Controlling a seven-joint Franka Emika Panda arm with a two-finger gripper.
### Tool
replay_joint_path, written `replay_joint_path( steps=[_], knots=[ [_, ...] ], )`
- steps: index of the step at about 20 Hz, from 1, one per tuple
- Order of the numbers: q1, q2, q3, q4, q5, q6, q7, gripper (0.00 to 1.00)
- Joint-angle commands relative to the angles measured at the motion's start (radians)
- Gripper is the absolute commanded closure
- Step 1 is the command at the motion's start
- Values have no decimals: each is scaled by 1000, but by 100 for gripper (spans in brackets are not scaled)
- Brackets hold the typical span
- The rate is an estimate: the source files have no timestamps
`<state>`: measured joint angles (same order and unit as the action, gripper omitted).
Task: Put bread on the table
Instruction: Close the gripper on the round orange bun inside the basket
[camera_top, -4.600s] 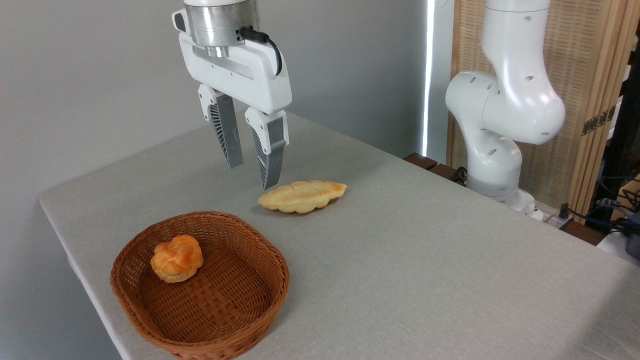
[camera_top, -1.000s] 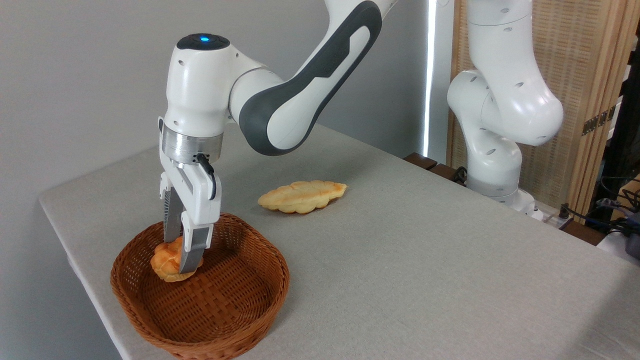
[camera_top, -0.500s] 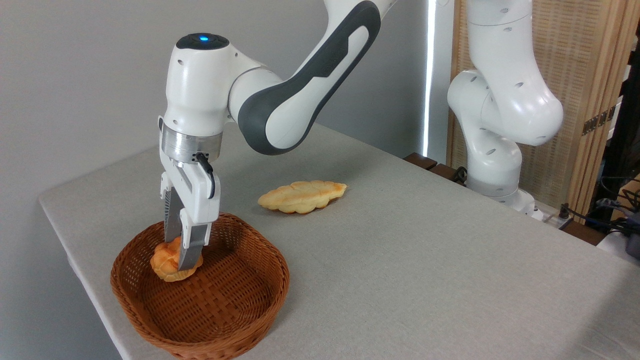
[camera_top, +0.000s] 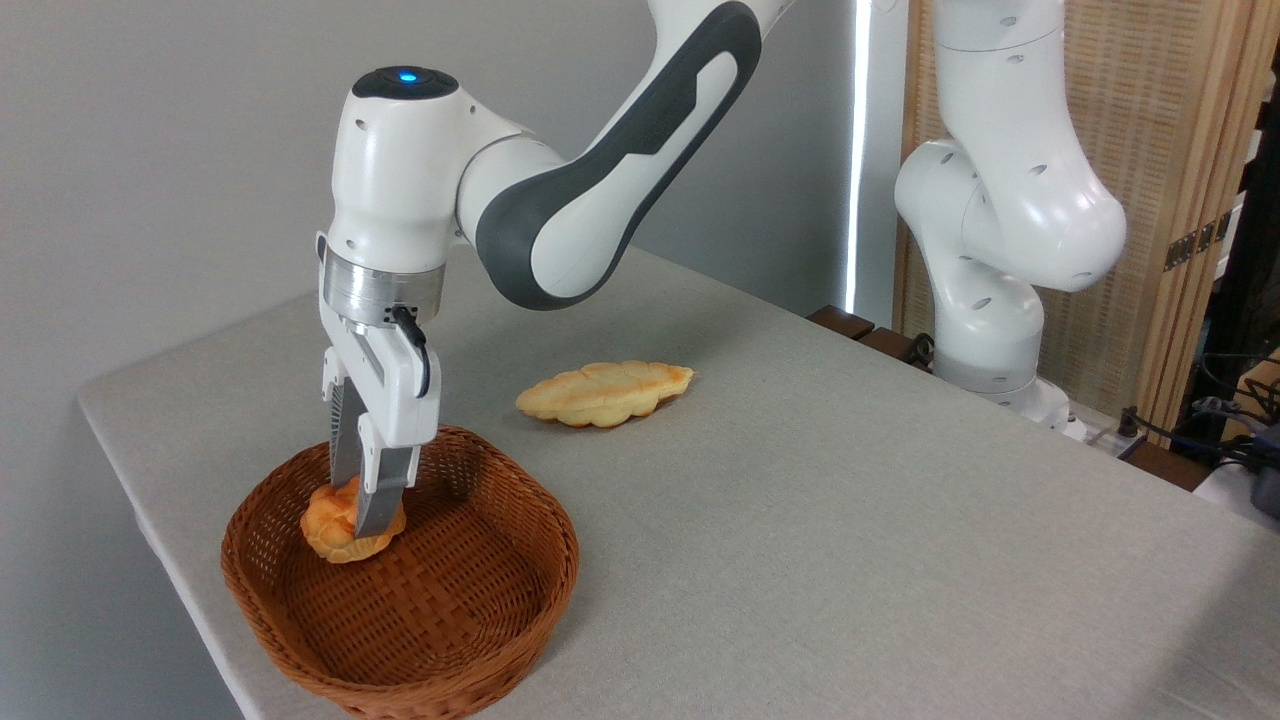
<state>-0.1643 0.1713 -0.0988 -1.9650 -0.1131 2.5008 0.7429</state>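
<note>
1. Wicker basket (camera_top: 400, 640) sits at the desk's near-left corner, its rim close to the left edge.
2. Inside it, far-left, the bun (camera_top: 325, 527), between the gripper (camera_top: 358, 512) fingers, still closing on it.
3. Broad bare desk (camera_top: 850, 520) stretches right.
4. Farther back, the braided loaf (camera_top: 604, 392) lies alone.

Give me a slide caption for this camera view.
Gripper closing on the bun inside the basket; a braided loaf lies on the table.
</note>
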Motion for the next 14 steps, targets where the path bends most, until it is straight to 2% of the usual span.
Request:
replay_joint_path(
  steps=[1, 9, 14],
  knots=[
    [2, -3, -4, -3, 0, 15, 15, 62],
    [2, -3, -4, -3, 0, 15, 15, 67],
    [2, -9, -4, -3, 0, 13, 13, 67]
  ],
)
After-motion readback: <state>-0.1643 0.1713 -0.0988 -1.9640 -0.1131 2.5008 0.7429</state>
